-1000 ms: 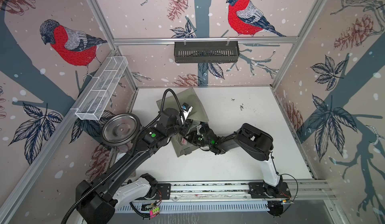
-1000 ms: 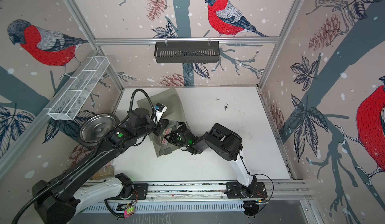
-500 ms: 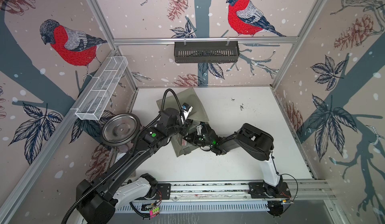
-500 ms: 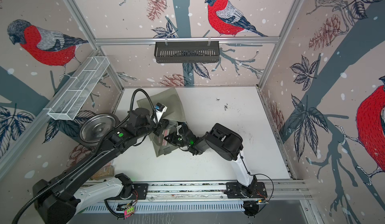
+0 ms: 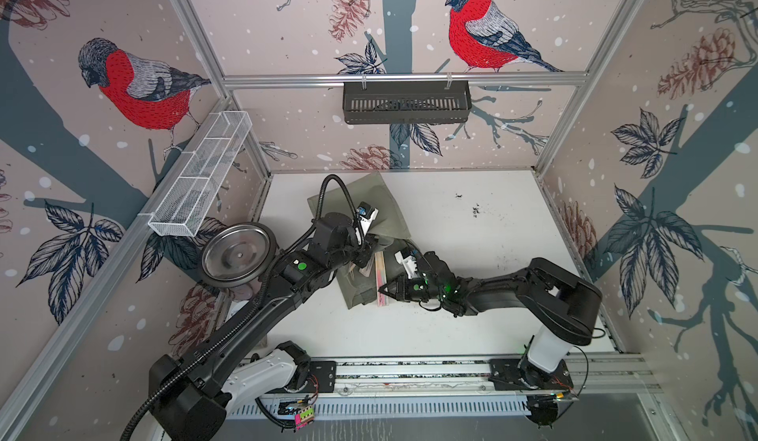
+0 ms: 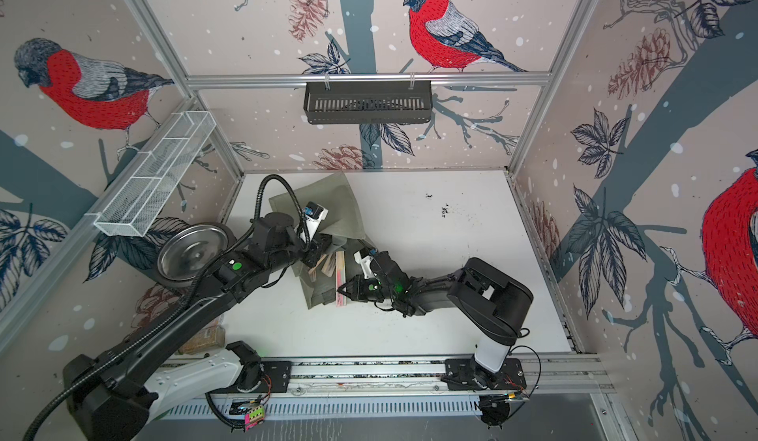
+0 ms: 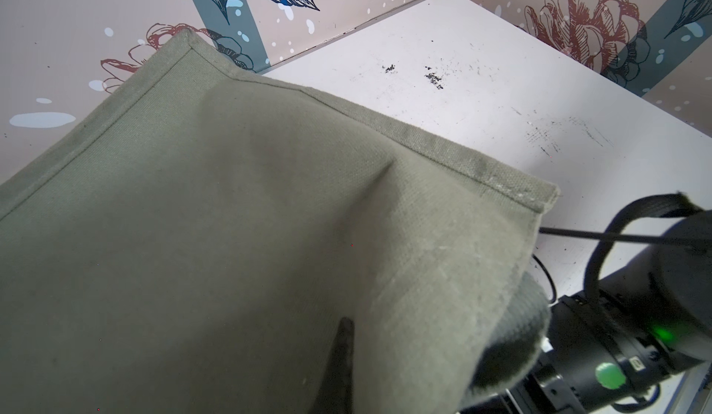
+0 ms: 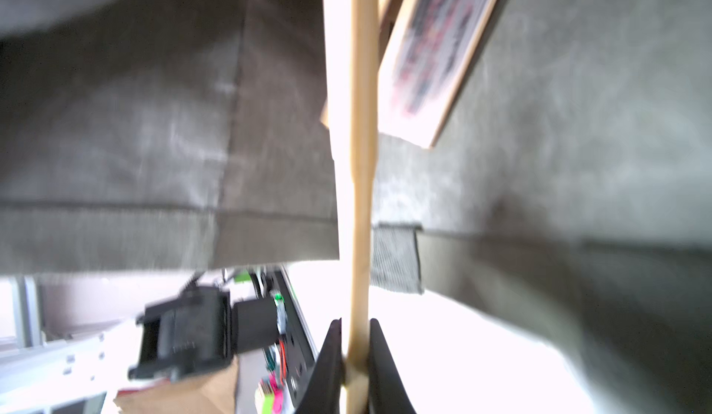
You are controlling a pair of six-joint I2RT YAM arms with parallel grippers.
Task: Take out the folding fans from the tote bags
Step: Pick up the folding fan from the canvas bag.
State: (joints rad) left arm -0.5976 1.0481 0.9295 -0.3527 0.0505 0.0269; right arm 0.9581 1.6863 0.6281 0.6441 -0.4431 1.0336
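Fan (image 8: 360, 161) end clamped in my right gripper (image 8: 356, 358) — ready to slide out; left gripper (image 5: 368, 250) pinches bag (image 7: 231, 200) so mouth gapes.

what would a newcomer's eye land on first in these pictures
The big red-breasted birds painted on the walls grab the eye first. Then, on the white table, the right gripper is shut on a pale folding fan sticking out of the olive tote bag.

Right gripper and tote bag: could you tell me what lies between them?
In the right wrist view, a folding fan, pinched by the right gripper, runs into the tote bag.
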